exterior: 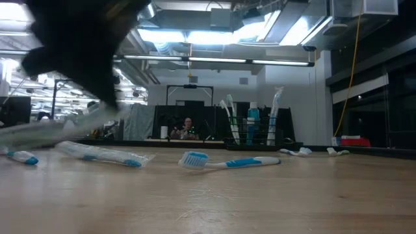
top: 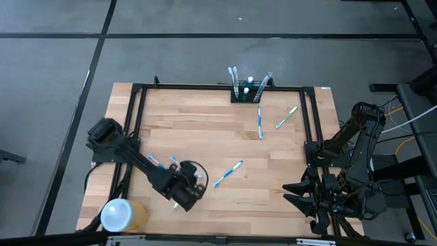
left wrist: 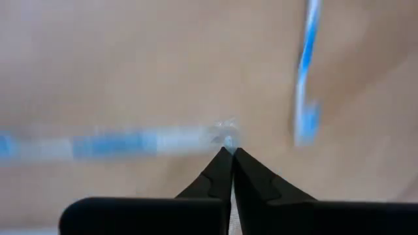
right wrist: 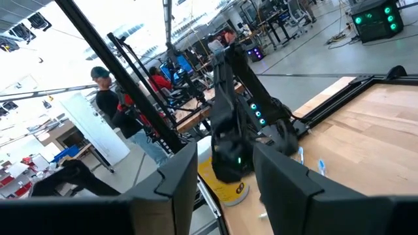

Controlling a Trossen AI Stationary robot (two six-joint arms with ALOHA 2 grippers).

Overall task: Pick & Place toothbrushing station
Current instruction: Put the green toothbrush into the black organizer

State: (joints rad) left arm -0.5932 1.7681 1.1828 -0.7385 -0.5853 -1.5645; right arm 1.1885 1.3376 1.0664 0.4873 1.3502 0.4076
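Observation:
The black toothbrushing station (top: pixel 249 92) stands at the table's far edge, with toothbrushes and a tube upright in its slots; it also shows in the low view (exterior: pixel 250 127). My left gripper (top: pixel 186 188) is over the table's near left part, shut on a wrapped blue-and-white toothbrush (left wrist: pixel 117 143). Loose toothbrushes lie flat on the table: one blue (top: pixel 227 173), one blue (top: pixel 259 123), one green (top: pixel 287 116). My right gripper (right wrist: pixel 225 176) waits open and empty at the table's right edge (top: pixel 304 195). My left gripper pinches the end of the toothbrush's clear wrapper (left wrist: pixel 226 134) between its two fingertips (left wrist: pixel 219 166), coming from above. The toothbrush runs back beneath the fingers. In the low view it slants above the tabletop (exterior: pixel 58 127), seemingly lifted.
A yellow cylinder with a white top (top: pixel 123 214) stands at the near left corner. A black frame (top: pixel 205 87) runs round the table's edges. Another wrapped toothbrush (exterior: pixel 97 155) and a brush end (exterior: pixel 19 156) lie near my left gripper. People show in the room beyond.

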